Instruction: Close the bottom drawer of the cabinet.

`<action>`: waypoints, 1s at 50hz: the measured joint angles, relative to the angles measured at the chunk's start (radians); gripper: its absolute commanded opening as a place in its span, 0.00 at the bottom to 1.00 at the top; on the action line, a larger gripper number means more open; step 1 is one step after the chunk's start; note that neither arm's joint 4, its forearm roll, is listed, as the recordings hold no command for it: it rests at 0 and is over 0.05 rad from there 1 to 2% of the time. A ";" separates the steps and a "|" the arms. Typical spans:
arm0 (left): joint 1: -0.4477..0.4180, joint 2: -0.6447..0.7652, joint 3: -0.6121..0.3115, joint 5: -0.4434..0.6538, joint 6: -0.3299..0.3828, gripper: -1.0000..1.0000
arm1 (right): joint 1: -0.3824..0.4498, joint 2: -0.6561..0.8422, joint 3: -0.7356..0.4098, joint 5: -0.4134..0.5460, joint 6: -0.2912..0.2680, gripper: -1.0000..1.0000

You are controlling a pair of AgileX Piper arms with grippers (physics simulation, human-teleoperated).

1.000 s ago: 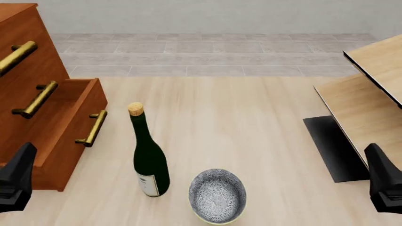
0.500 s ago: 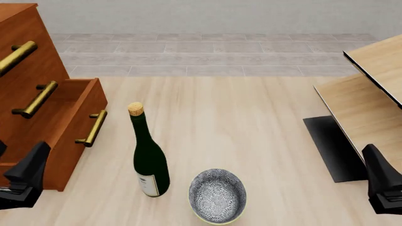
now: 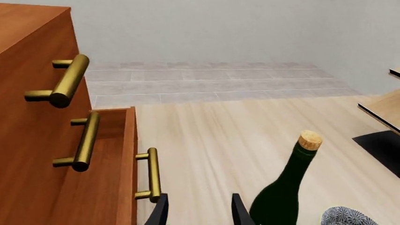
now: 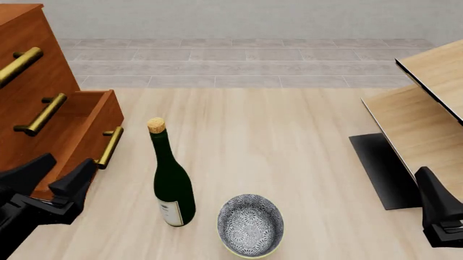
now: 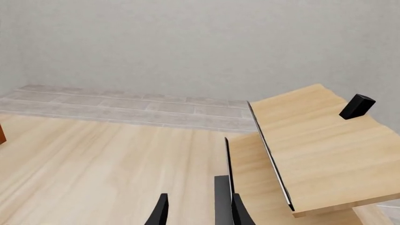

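**Bottom drawer, standing open: position relative to claws**

At the left edge of the surface [image 4: 289, 135]: cabinet [image 4: 29, 81], reddish-brown, three drawers with brass bar handles. Bottom drawer [image 4: 90, 141] projects out from the cabinet face toward the middle of the surface; its front panel and handle [image 4: 110, 147] run lengthwise away from the arms.

Left claw [image 4: 54, 181]: fingers apart, holding nothing, just beside the near end of the drawer front, not touching it in these views. Drawer front lies ahead and slightly to the claw's left; judged the nearer arm by far, with a leftward push against the front the likely closing move.

Right claw [image 4: 441, 214]: low at the far right, well apart from the cabinet; fingers narrowly parted in its wrist view, empty.

Nearby: green bottle [image 4: 171, 184] upright, close to the drawer front; patterned bowl [image 4: 250, 225]; pale shelf unit [image 4: 423, 108].
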 measured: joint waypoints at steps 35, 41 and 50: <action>-0.041 0.607 0.000 -0.456 -0.110 1.00 | 0.005 0.001 0.000 0.001 -0.010 1.00; -0.034 0.652 0.000 -0.490 -0.116 1.00 | 0.005 0.001 -0.001 0.001 -0.011 1.00; -0.024 0.726 0.000 -0.546 -0.118 1.00 | 0.005 0.001 -0.001 0.001 -0.012 1.00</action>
